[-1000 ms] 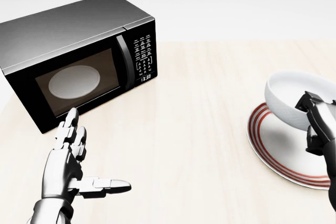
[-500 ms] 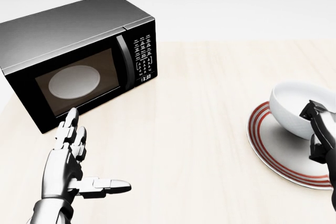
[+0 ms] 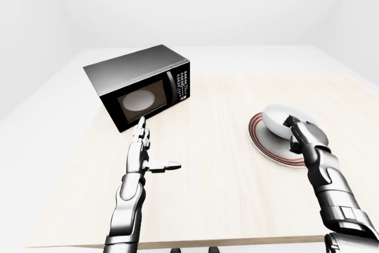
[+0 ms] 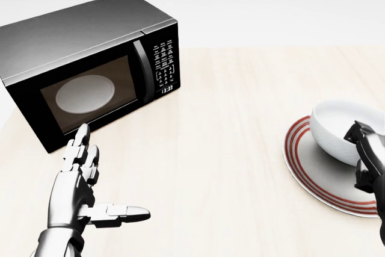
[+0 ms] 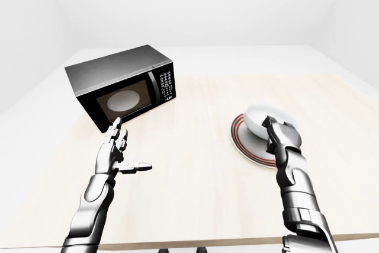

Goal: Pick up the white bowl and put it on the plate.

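The white bowl point(image 4: 335, 129) sits low over the plate point(image 4: 304, 161), a white plate with red rings at the right of the head view. The bowl seems to rest on the plate, tilted slightly. My right hand point(image 4: 363, 148) is shut on the bowl's near right rim, with fingers point(image 3: 298, 127) hooked over the edge. My left hand point(image 4: 107, 177) is open and empty, with fingers spread and thumb out. It hovers over the table at the lower left, below the microwave, far from the bowl.
A black microwave point(image 4: 90, 58) with its door shut stands at the upper left on the light wooden table point(image 4: 228, 118). The table's near edge point(image 3: 207, 244) shows at the bottom of the left-eye view. White walls surround the table.
My right hand has lowered the bowl and carried it slightly right, down onto the plate. The left hand and the camera have not moved.
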